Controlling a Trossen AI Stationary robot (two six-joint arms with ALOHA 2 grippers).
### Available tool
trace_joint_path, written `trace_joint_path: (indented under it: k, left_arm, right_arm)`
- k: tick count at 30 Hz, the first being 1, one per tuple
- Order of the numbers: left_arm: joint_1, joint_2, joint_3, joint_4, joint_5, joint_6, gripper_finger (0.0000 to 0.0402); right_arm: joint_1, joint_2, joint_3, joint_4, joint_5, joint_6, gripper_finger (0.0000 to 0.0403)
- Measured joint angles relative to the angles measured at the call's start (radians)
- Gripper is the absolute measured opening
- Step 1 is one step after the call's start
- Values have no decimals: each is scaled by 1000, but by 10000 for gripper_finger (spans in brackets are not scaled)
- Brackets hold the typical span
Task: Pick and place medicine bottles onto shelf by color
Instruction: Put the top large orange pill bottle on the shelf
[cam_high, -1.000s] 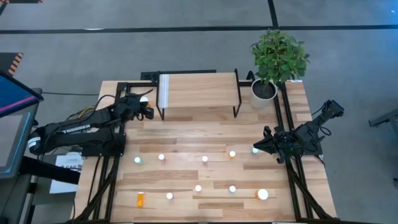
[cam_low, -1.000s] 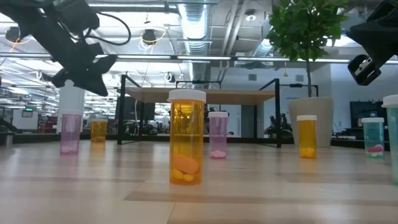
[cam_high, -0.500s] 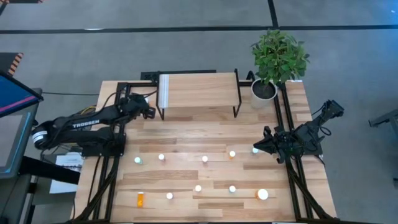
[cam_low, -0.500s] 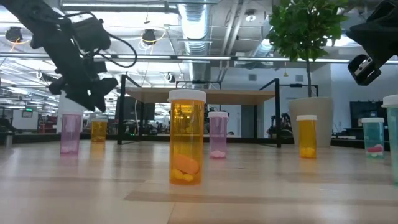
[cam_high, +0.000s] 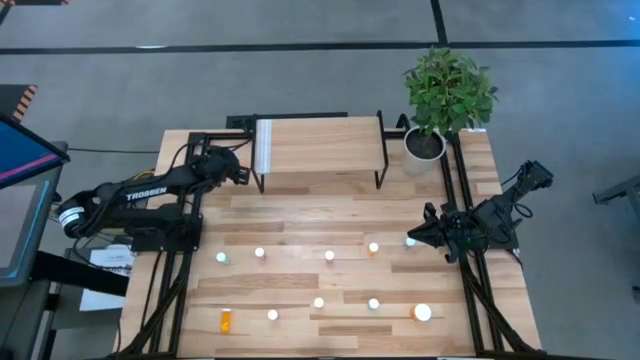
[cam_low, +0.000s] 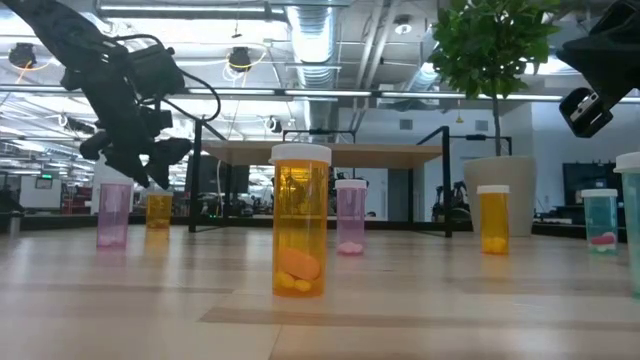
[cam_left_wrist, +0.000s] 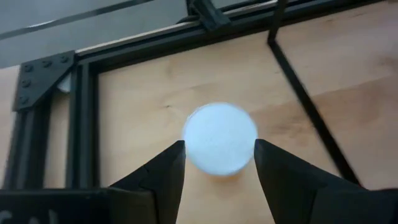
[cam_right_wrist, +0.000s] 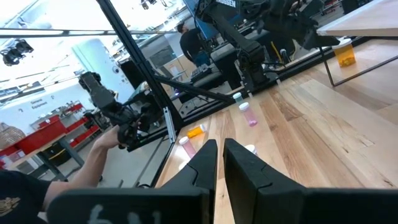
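Left hand (cam_left_wrist: 216, 163) of the dark arm at the tabletop's far left corner, fingers (cam_left_wrist: 163, 174) parted on either side of a white-capped orange medicine bottle (cam_left_wrist: 219, 138), standing upright on the light-wood tabletop (cam_high: 300, 225) beside the low light-wood shelf on black metal legs (cam_high: 320, 145). Contact with the cap not discernible. Right hand (cam_high: 410, 240) at the right edge, fingers slightly parted, empty. Remaining small white-capped bottles (cam_high: 329, 256) in two loose rows across the near tabletop. Green potted plant (cam_high: 447, 90) at the far right corner.
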Motion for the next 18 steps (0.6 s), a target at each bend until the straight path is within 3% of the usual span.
trace_joint_path:
  k: [4, 9, 18]
  left_arm:
    - [18, 0, 0, 18, 45, 15, 181]
    - [27, 0, 0, 17, 30, 57, 190]
    - [27, 0, 0, 21, 10, 65, 267]
  right_arm:
    - [0, 0, 0, 0, 0, 0, 53]
    - [0, 0, 0, 0, 0, 0, 53]
    - [0, 0, 0, 0, 0, 0, 53]
